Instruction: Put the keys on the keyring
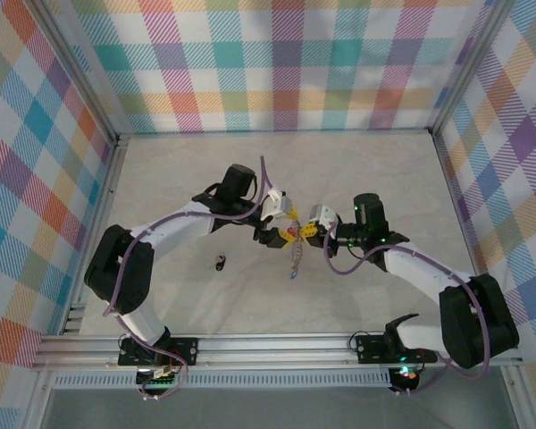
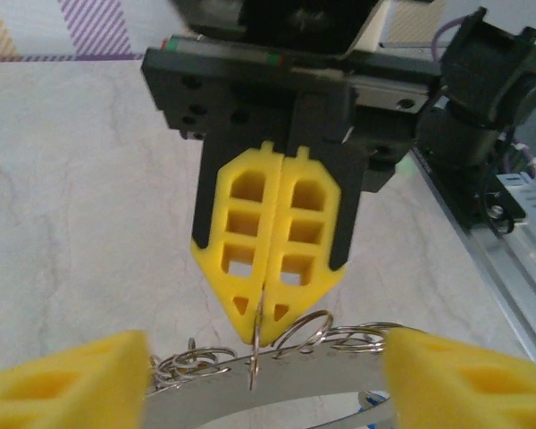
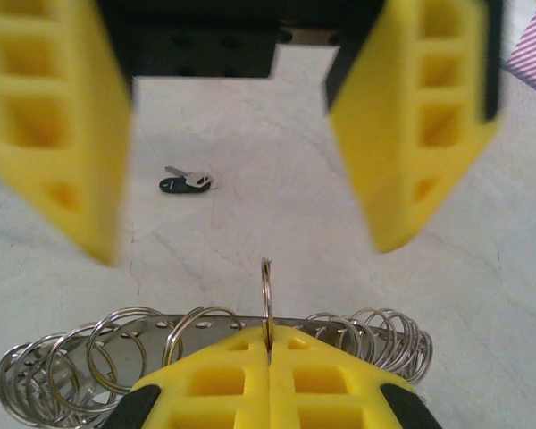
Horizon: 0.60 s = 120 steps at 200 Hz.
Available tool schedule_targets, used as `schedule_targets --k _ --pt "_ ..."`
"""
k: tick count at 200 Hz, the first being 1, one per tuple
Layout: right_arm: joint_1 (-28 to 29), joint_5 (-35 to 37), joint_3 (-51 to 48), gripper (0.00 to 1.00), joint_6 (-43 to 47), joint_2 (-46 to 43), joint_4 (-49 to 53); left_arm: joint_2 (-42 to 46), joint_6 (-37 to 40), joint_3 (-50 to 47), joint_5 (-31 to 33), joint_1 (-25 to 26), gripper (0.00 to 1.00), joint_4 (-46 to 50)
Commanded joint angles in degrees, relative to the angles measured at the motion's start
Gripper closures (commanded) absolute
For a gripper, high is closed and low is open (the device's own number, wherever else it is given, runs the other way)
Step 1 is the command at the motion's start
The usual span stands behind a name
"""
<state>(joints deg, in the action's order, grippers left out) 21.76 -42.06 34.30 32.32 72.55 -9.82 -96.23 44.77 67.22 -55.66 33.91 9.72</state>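
Keyring (image 3: 89, 357) of coiled silver wire loops, one clamped between yellow lattice tips of right tool (image 3: 270, 334); left tool (image 3: 241, 243) apart.

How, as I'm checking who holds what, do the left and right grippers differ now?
The left gripper has its fingers wide apart; the right gripper has them pressed together. The right gripper pinches a small split ring upright at its tips; the left gripper holds nothing, its fingers either side of that ring. Both have yellow latticed fingers and face each other.
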Motion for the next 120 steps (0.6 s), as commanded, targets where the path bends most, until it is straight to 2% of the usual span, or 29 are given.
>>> schedule_targets --k 1,23,47,75,84,92,105,120 --pt "-0.16 -2.69 2.96 1.0 3.58 -1.97 2.66 0.13 7.52 3.73 -3.09 0.54 0.0 10.57" --pt "-0.14 -2.63 3.17 1.0 4.05 -2.24 3.24 -0.17 6.5 3.87 -1.36 0.6 0.0 10.28" --pt "-0.16 -2.76 3.18 1.0 4.33 -2.41 3.76 0.51 0.81 3.51 4.43 0.63 0.0 6.9" --pt "-0.14 -2.59 3.07 1.0 5.05 -2.91 4.46 4.81 -5.35 2.63 17.16 0.54 0.0 4.7" --pt "-0.14 -2.72 3.14 1.0 5.66 -3.09 5.02 6.07 -8.56 3.39 21.76 0.28 0.0 5.66" --pt "-0.17 -2.84 3.35 1.0 6.28 -3.09 5.63 6.99 -10.98 4.78 23.22 -0.4 0.0 9.33" --pt "-0.18 -3.01 3.77 1.0 7.15 -2.86 6.59 7.65 -18.67 7.31 26.89 -1.96 0.0 12.13" --pt "-0.14 -3.26 4.19 1.0 7.49 -2.68 6.93 7.69 -33.26 10.35 38.05 -3.78 0.0 13.99"
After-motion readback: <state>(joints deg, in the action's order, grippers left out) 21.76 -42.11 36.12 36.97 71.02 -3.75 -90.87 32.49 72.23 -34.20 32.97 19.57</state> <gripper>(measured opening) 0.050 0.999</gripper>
